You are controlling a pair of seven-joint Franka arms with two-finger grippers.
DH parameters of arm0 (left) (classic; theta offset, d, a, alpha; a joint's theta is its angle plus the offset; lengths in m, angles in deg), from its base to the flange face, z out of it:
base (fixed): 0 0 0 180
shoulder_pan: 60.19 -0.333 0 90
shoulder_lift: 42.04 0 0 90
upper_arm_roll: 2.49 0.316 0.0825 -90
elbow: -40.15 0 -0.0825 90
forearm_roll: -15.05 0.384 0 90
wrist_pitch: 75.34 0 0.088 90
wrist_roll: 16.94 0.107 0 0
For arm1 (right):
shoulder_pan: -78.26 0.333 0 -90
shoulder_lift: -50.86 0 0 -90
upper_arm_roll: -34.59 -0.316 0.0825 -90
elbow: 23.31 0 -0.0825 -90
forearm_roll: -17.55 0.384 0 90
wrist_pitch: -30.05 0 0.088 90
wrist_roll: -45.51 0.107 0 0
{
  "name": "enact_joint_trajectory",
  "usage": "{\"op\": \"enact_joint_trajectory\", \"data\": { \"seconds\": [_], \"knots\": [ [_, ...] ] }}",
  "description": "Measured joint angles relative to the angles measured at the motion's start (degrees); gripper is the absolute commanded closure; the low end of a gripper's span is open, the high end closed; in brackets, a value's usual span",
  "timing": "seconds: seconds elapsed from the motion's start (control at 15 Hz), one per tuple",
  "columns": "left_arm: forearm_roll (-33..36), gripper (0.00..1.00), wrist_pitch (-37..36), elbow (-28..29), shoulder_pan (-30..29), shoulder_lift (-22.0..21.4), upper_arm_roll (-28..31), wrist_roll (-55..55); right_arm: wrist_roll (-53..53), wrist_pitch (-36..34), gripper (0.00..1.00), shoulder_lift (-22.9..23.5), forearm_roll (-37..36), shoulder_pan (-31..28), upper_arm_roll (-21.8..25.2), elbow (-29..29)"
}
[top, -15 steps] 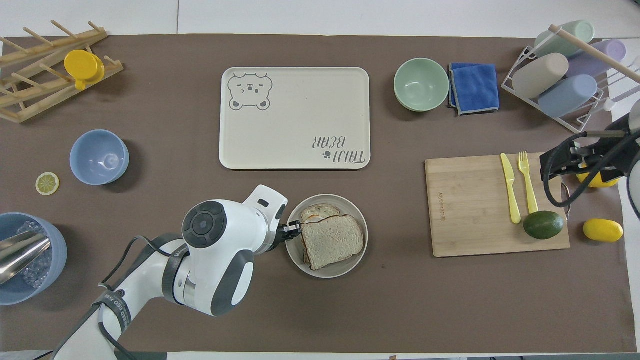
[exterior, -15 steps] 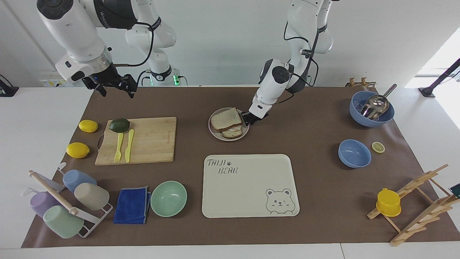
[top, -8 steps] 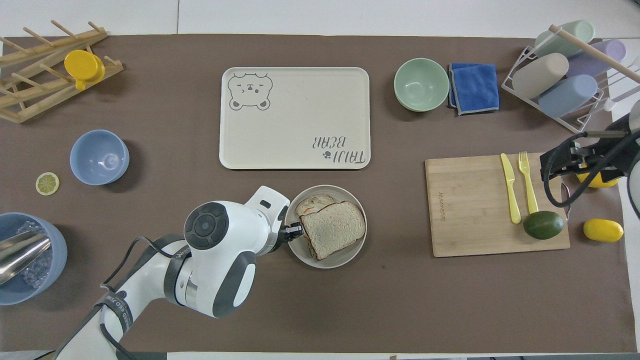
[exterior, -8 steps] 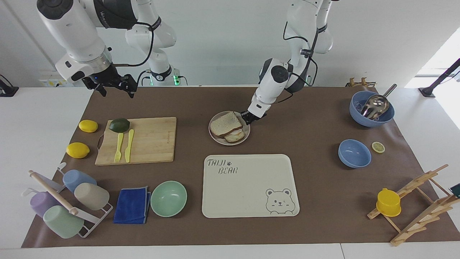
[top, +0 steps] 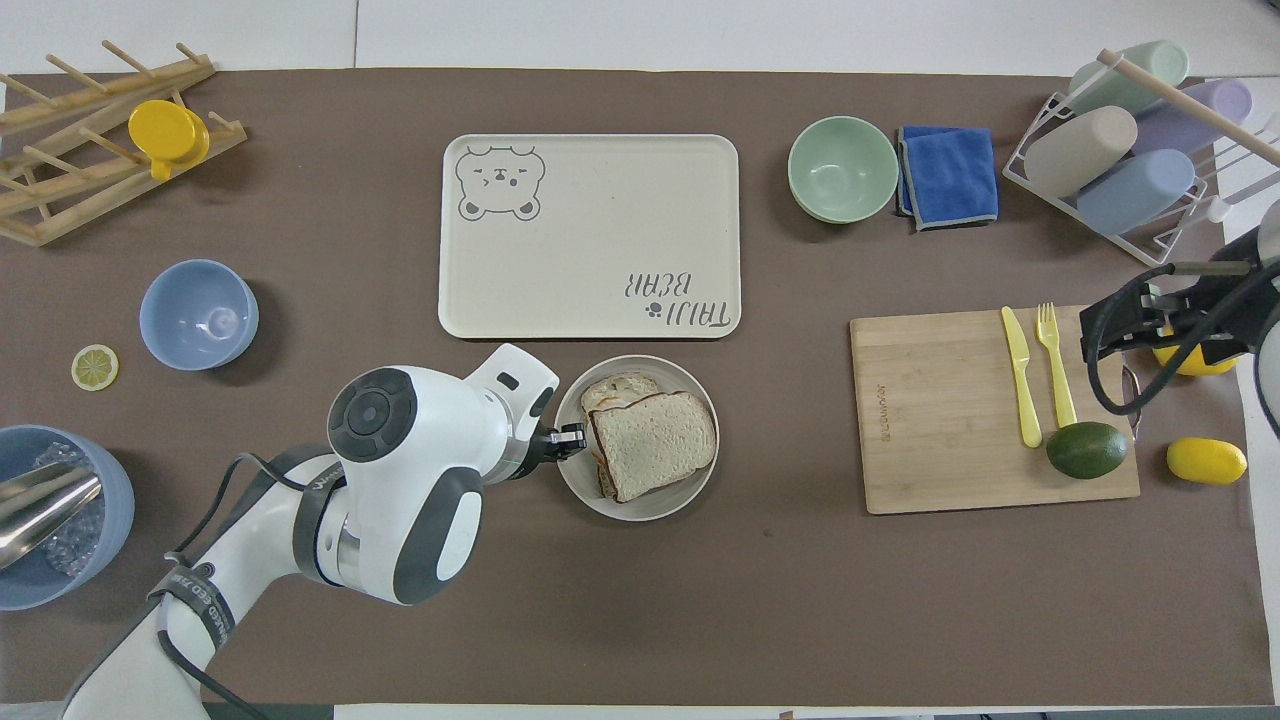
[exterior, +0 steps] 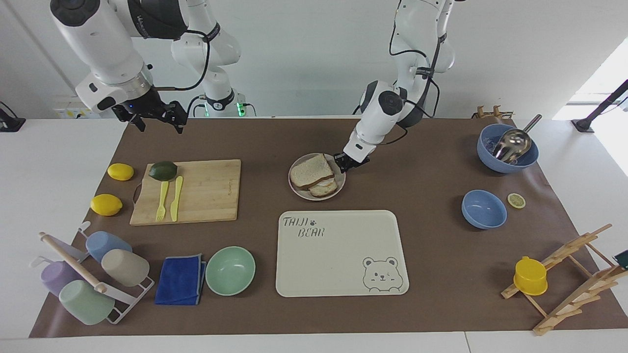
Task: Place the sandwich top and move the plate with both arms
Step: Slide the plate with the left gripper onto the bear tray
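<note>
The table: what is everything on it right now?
Plate: 1, beige-grey, mid-table, beside the tray.
Sandwich top: 1, brown, on the plate.
Bear tray: 1, cream, farther out.
Bowls: 1 mint, 2 blue.
Cutting board: 1, wooden, right arm's end.
Lemons: 2, yellow.
Left gripper: black, at the plate's rim.
Right gripper: black, waits raised.
</note>
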Motion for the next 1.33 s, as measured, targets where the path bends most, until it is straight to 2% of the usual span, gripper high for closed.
{"op": "enact_joint_trajectory", "data": {
  "seconds": [0.33, 0.6, 0.87, 1.07, 1.2, 1.33],
  "knots": [
    [0.0, 1.00, -9.9, -10.3, -7.3, 0.7, 0.4, 3.9, 0.0, 0.0, 0.00, 0.0, 0.0, 0.0, 0.0, 0.0],
    [0.0, 1.00, -12.2, -18.3, -10.8, 5.0, 0.5, 5.4, 0.0, 0.0, 0.00, 0.0, 0.0, 0.0, 0.0, 0.0],
    [0.3, 1.00, -15.6, -30.1, -14.0, 13.8, 0.5, 6.1, 0.0, 0.0, 0.00, 0.0, 0.0, 0.0, 0.0, 0.0],
    [1.9, 1.00, -17.2, -40.7, -15.7, 23.4, 0.5, 7.4, 0.0, 0.0, 0.00, 0.0, 0.0, 0.0, 0.0, 0.0],
    [2.1, 1.00, -16.7, -44.7, -16.0, 28.4, 0.6, 9.7, 0.0, 0.0, 0.00, 0.0, 0.0, 0.0, 0.0, 0.0],
    [2.1, 1.00, -15.7, -46.1, -16.6, 30.6, 0.6, 11.3, 0.0, 0.0, 0.00, 0.0, 0.0, 0.0, 0.0, 0.0]
  ]
}}
